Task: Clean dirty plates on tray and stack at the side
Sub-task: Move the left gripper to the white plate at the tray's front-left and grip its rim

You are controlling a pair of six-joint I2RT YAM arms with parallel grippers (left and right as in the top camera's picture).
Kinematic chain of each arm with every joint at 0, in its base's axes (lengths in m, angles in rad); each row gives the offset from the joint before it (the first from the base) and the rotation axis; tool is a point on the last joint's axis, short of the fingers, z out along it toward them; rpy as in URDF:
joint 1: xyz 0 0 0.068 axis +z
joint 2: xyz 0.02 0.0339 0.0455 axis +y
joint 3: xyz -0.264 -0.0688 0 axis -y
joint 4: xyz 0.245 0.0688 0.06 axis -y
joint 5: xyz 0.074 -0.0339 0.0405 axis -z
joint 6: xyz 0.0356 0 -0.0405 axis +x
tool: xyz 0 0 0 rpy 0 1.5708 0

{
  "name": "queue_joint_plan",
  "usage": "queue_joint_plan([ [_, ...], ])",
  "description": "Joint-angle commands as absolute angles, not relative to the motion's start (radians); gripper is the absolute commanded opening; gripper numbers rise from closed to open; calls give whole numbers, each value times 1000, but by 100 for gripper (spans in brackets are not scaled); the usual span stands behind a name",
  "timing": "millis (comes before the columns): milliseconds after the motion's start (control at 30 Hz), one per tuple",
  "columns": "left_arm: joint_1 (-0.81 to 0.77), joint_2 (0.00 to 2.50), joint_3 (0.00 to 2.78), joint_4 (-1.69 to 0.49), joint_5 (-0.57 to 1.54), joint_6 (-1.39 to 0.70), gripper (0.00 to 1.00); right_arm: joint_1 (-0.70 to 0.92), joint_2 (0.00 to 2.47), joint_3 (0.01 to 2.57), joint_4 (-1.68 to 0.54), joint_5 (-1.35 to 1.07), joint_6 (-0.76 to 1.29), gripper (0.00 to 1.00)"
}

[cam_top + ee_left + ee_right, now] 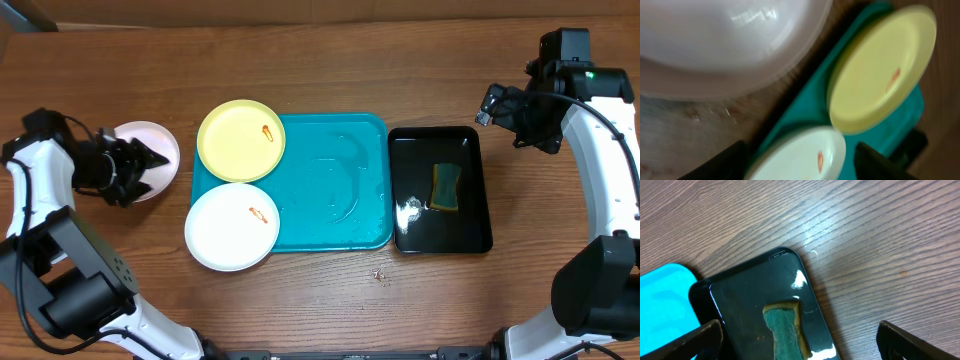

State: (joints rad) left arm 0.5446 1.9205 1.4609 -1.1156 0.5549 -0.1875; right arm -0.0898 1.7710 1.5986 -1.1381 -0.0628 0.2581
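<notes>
The left claw [145, 172] is hovering spread by the bare white plate [150, 135] on the counter [320, 300]. The yellow plate [240, 140] and smeared white plate [232, 226] are lying just rightward on the turquoise tray [340, 180], nearest this arm.

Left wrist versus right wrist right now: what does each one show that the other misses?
Only the left wrist view: a white plate on the bare table, close and blurred, with no smear visible; the yellow plate and a second white plate, each with an orange smear. Only the right wrist view: the black tray with a green sponge lying in it. Both: the turquoise tray, just a corner of it in the right wrist view, and the wooden table.
</notes>
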Motion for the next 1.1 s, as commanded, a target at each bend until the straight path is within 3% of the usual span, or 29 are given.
queue_joint_plan([
  [0,515,1837,1456,-1179,624,-100,63,-88,1762,1610,-1131,-57,262,100],
  [167,474,1659,1433,-1322,541,-101,65,-88,1762,1610,-1131,-57,262,100],
  [400,349,1429,1357,-1425,165,-249,69,-88,1762,1610,-1131,-57,262,100],
  [600,298,1371,1238,-1382,20,-376,58,-88,1762,1610,-1131,-57,262,100],
  [1067,300,1380,858,-981,18,-382,33,-88,1762,1610,-1131,-57,262,100],
])
